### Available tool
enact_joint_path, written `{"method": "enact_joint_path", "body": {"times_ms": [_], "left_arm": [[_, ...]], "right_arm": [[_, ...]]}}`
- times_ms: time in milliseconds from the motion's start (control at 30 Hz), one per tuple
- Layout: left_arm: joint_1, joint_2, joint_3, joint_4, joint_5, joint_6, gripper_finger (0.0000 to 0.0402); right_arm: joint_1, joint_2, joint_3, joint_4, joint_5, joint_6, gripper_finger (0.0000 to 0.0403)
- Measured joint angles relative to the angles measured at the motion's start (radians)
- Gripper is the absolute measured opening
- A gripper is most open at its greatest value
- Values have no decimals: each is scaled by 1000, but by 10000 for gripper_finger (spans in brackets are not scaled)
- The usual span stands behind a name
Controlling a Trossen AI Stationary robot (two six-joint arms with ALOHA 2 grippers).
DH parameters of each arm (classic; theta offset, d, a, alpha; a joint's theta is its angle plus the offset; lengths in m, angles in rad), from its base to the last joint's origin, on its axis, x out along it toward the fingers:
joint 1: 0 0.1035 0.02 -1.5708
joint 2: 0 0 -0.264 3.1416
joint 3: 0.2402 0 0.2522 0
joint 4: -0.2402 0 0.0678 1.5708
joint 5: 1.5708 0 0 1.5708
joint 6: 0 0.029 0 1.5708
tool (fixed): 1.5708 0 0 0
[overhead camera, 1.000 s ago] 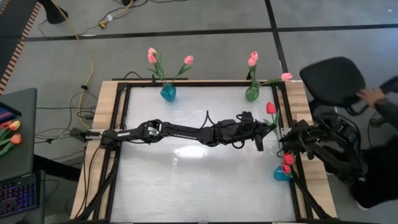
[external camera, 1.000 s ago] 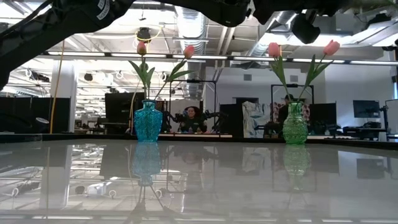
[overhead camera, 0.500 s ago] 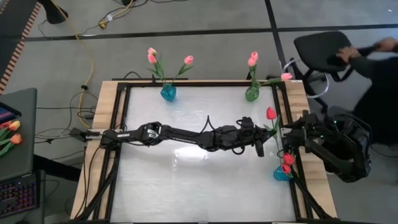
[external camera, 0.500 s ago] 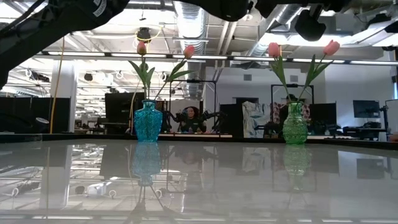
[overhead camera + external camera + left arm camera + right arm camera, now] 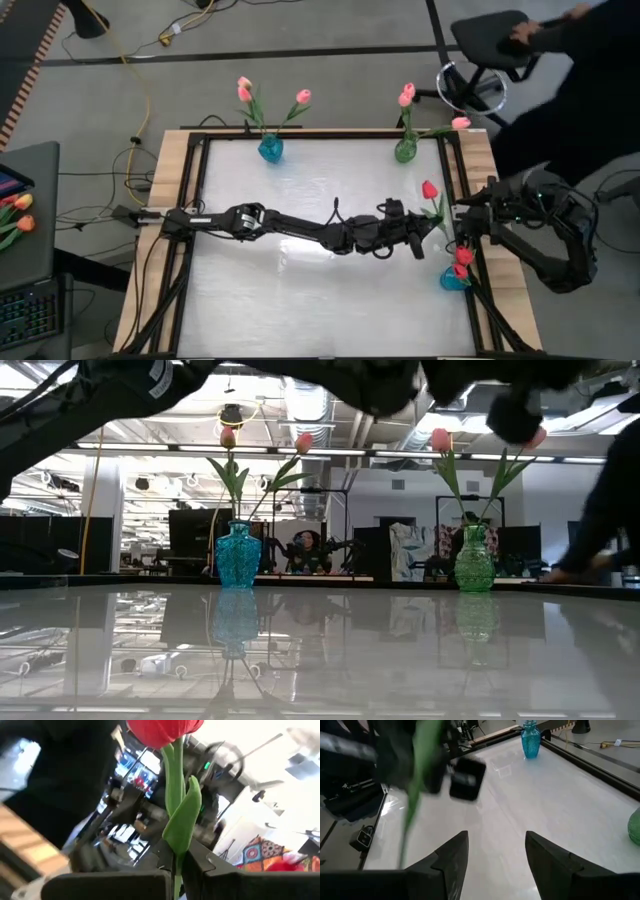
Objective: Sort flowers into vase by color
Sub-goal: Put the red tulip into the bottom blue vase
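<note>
My left gripper (image 5: 417, 242) reaches across the table toward its right side and is shut on a red tulip (image 5: 431, 189) with a green stem and leaf (image 5: 184, 815). My right gripper (image 5: 466, 226) waits open at the table's right edge, just right of that tulip; its wrist view shows the blurred stem (image 5: 419, 775) ahead of the open fingers (image 5: 451, 856). A blue vase (image 5: 453, 279) at the right edge holds red tulips (image 5: 462, 257). A second blue vase (image 5: 270, 148) and a green vase (image 5: 405, 150) at the far edge hold pink tulips. My left gripper pinches the red tulip's thin stem (image 5: 176, 854) between its two fingers (image 5: 201, 865), just below the leaf. The fingers come roughly level from the table's left. The tulip is lifted clear of the table, its red head (image 5: 165, 730) standing beyond the fingers.
A wooden border and black frame (image 5: 190, 200) run around the glossy white tabletop. A person moves a black office chair (image 5: 490, 40) beyond the far right corner, and a dark sleeve (image 5: 610, 510) shows there. The near left part of the table is open surface.
My left gripper has carried the red tulip a short way toward the table's near edge, still shut on its stem. Beyond the table's far right corner the person has pulled the office chair farther away.
</note>
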Motion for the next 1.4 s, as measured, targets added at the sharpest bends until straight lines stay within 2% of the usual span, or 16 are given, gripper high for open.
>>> {"method": "enact_joint_path", "body": {"times_ms": [133, 333, 700, 833, 1033, 1300, 1400], "left_arm": [[0, 13, -3, -24, 0, -7, 0], [8, 8, -1, 13, 5, 68, 0], [9, 8, -1, 0, 73, 84, 0], [8, 8, -1, 0, 136, 99, 0], [6, 8, -1, -24, 174, 141, 0], [5, 8, -1, -20, 323, 222, 0], [5, 8, -1, -20, 311, 237, 0]], "right_arm": [[1, 0, 0, 3, -1, 13, 221], [1, 0, 0, 3, -1, 14, 221], [1, 0, 0, 3, -5, 11, 221], [1, 0, 0, 3, -5, 10, 221], [1, 0, 0, 5, -6, 10, 221], [1, 0, 0, 67, -55, 8, 221], [1, 0, -1, 70, -56, 8, 221]]}}
